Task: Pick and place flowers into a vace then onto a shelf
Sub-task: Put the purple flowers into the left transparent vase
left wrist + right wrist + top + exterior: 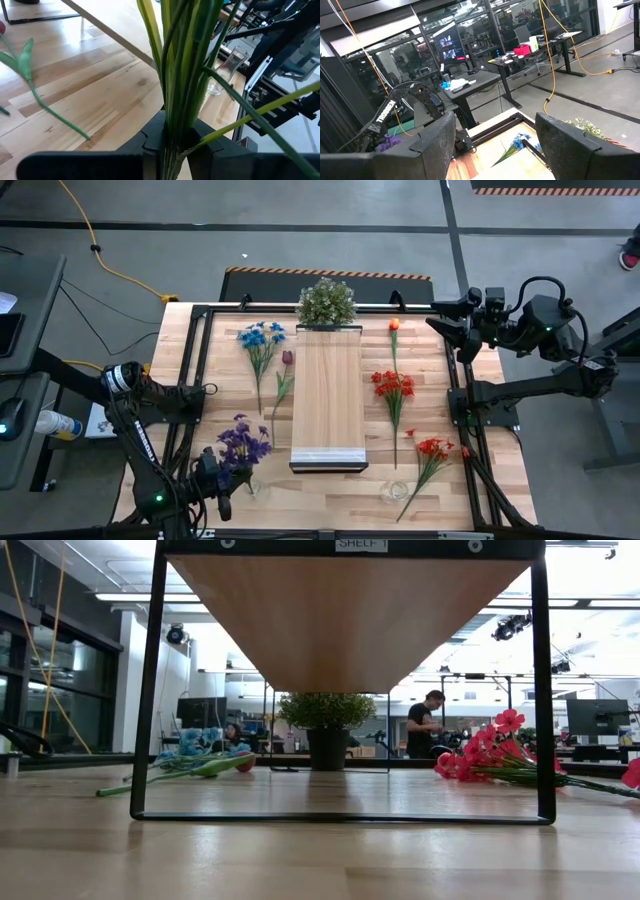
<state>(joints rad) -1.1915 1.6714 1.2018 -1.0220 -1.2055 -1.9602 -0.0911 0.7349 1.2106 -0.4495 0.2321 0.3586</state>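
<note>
My left gripper (217,480) is at the table's near left corner, shut on a bunch of purple flowers (243,445). My right gripper (463,322) hangs open, raised above the far right corner, away from everything. The raised light-wood shelf (328,395) stands mid-table. Left of it, blue flowers (262,340) and a dark red tulip (287,358) lie flat. On its right lie an orange bloom (394,325), red flowers (393,385) and a red-orange spray (432,448). A clear glass vase (395,492) stands upright near the near edge. My left gripper pinches the purple flowers' green stems at their lower ends (172,142), several stems bunched together between the two fingers (215,150). The stems and long leaves run upward out of the hold, across the fingers. Whether the blooms rest on the table I cannot tell.
A bushy green plant in a dark pot (326,302) stands at the shelf's far end. Black frame rails (200,380) run along both table sides. In the low view, the shelf's black legs (148,690) straddle the middle. People are in the room beyond.
</note>
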